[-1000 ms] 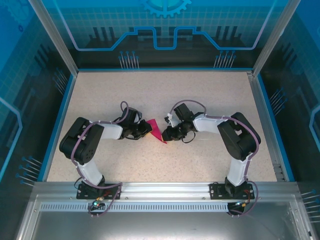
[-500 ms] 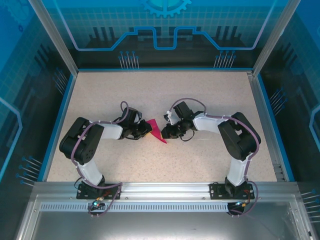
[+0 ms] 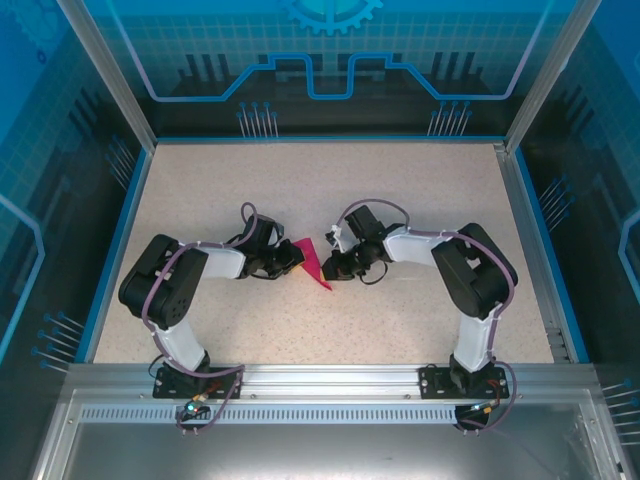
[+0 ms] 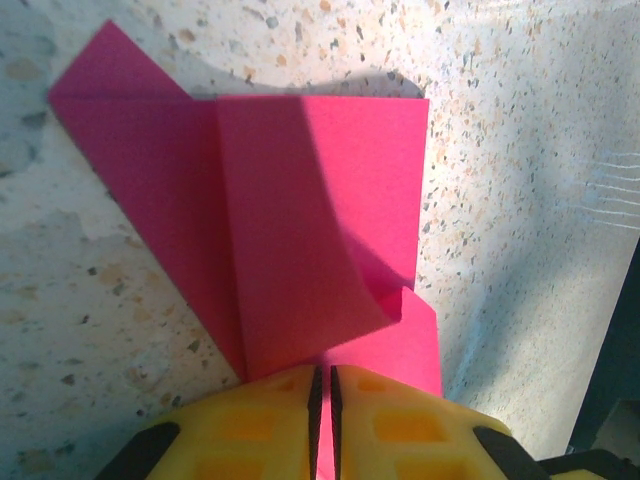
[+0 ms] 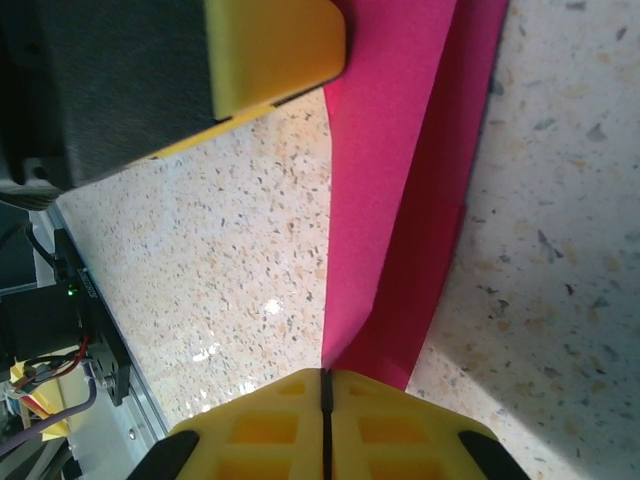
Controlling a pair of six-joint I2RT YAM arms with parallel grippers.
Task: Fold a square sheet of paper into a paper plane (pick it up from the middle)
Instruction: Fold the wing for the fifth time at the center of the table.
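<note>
At tabletop (image 3: 330, 180) middle, well apart from all edges, open room around: folded magenta paper (image 4: 300, 220), sharply creased, pinched by left gripper (image 4: 322, 378) and right gripper (image 5: 326, 380)

One folded piece of pink paper (image 3: 314, 262), one speckled table (image 3: 400, 190) and two robot arms, the left arm (image 3: 190, 268) and the right arm (image 3: 462, 268), make up the scene. There are two grippers, one per arm: the left gripper (image 3: 296, 258) and the right gripper (image 3: 331, 267). Each has two yellow fingers (image 4: 250, 430), four in all.
</note>
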